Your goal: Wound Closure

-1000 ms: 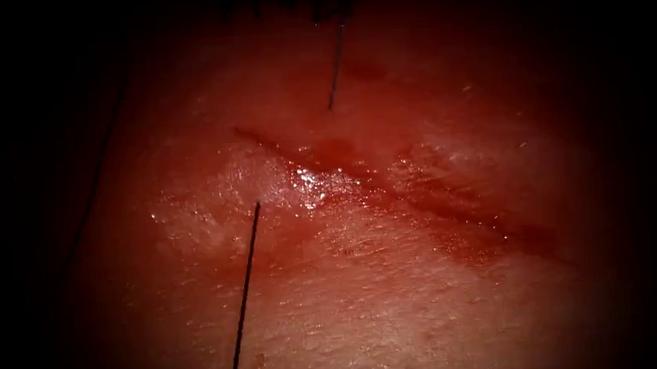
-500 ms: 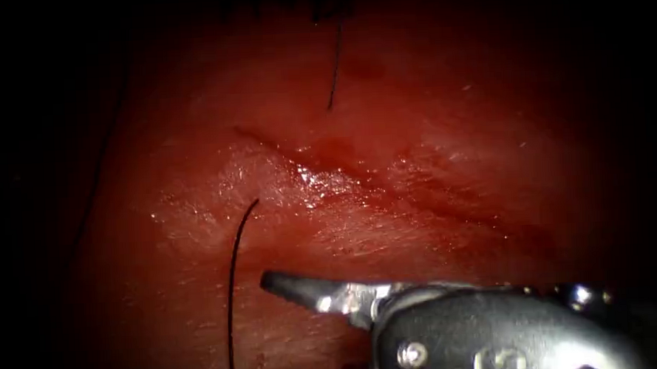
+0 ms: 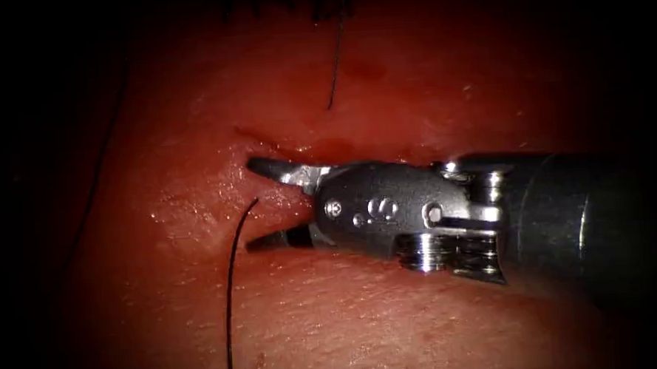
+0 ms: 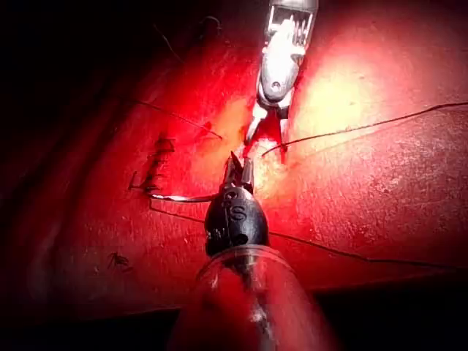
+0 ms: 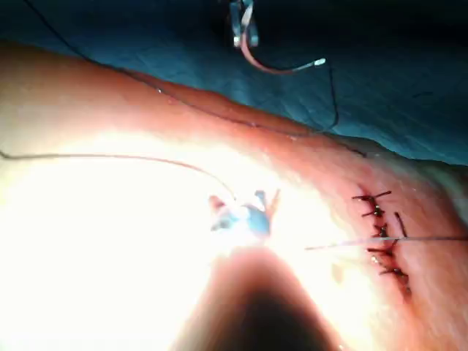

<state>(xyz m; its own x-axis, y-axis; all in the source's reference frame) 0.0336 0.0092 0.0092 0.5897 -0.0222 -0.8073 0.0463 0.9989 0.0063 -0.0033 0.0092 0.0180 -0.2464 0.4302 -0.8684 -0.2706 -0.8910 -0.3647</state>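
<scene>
My right tool [image 3: 251, 205] lies across the tissue [image 3: 393, 315] from the right, jaws open at the left end of the cut [image 3: 319, 148]. Between its jaw tips a dark thread [image 3: 231, 285] leaves the tissue and runs down. It holds nothing. The left wrist view shows the same open tool [image 4: 268, 133] just beyond my left tool [image 4: 238, 172]. The left tool is shut on the curved needle [image 4: 184, 197] near one end. In the right wrist view that needle [image 5: 281, 68] hangs from the left tool [image 5: 242, 22], off the tissue. My right tool's own jaws [image 5: 243, 210] spread over the bright tissue.
A second thread end [image 3: 334, 66] stands in the tissue above the cut. A row of finished dark stitches [image 5: 380, 234] closes another cut, also visible as stitches [image 4: 150, 172] beside the left tool. Long thread strands [image 4: 365, 126] trail over the tissue.
The right tool came in from the lower right and moved up and left to the cut's left end, and its jaws now stand open. The lower thread went from straight to slightly curved.
</scene>
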